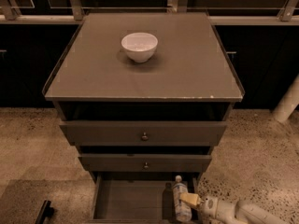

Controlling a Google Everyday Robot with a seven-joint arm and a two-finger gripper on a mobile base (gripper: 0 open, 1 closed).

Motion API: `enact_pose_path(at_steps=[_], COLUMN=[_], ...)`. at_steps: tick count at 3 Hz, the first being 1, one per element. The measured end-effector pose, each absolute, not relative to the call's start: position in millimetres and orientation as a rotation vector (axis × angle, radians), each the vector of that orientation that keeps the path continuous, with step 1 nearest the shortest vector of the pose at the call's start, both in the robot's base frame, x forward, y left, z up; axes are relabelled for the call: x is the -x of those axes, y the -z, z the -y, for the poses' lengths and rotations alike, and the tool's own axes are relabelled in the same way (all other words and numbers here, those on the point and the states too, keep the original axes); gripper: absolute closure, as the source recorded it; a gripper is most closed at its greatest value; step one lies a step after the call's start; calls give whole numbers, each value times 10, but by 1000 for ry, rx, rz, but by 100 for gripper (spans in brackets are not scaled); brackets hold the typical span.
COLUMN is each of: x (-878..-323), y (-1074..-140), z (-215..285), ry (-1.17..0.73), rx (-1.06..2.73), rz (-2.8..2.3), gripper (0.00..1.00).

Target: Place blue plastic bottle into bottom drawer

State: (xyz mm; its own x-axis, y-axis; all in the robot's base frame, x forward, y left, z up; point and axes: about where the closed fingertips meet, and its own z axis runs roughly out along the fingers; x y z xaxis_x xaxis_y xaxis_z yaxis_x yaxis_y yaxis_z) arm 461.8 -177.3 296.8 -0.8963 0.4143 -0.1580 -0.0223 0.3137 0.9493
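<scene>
The blue plastic bottle (179, 191), clear with a white cap and pale label, stands cap-up over the right end of the open bottom drawer (128, 200). My gripper (183, 201) reaches in from the lower right on a white arm and is shut on the bottle's lower half, with a tan finger (190, 199) against its right side. The bottle's base is just above the lower edge of the view, but I cannot tell whether it rests on the drawer floor.
A white bowl (139, 46) sits on the cabinet top (187, 73). The two upper drawers (144, 133) with small round knobs are pulled slightly out above the bottom one. A dark object (44, 212) lies on the speckled floor at lower left.
</scene>
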Motion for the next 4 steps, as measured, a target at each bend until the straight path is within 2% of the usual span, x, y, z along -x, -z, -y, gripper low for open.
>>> enact_pose_path(at_steps=[4], x=[-5127], y=[-2191], z=[1470], ry=[-1497], rx=[-305], rz=[-2439], gripper=[100])
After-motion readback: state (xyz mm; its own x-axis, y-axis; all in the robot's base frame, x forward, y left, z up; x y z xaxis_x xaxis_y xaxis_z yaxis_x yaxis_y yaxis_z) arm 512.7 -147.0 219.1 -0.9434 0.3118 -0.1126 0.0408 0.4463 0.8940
